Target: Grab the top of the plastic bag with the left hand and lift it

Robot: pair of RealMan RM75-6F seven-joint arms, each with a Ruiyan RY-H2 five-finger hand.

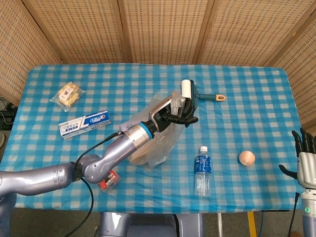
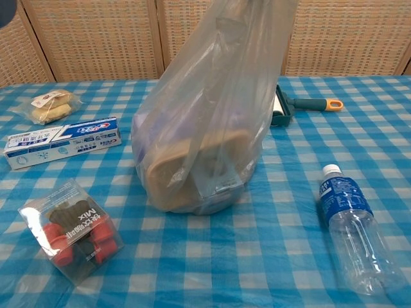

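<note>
A clear plastic bag (image 2: 205, 128) with a tan container and a purple item inside stands on the blue checked table (image 1: 256, 108); its top is drawn upward out of the chest view. In the head view my left hand (image 1: 177, 109) grips the gathered top of the bag (image 1: 153, 143), fingers curled around the plastic. The bag's bottom appears to touch the cloth. My right hand (image 1: 306, 158) hangs off the table's right edge, fingers apart, holding nothing.
A lint roller (image 1: 195, 94) lies just behind the bag. A water bottle (image 1: 202, 169) and an egg-like ball (image 1: 246, 158) lie to the right. A toothpaste box (image 1: 84, 123), a snack packet (image 1: 68, 95) and a clear box of red items (image 2: 70, 231) sit left.
</note>
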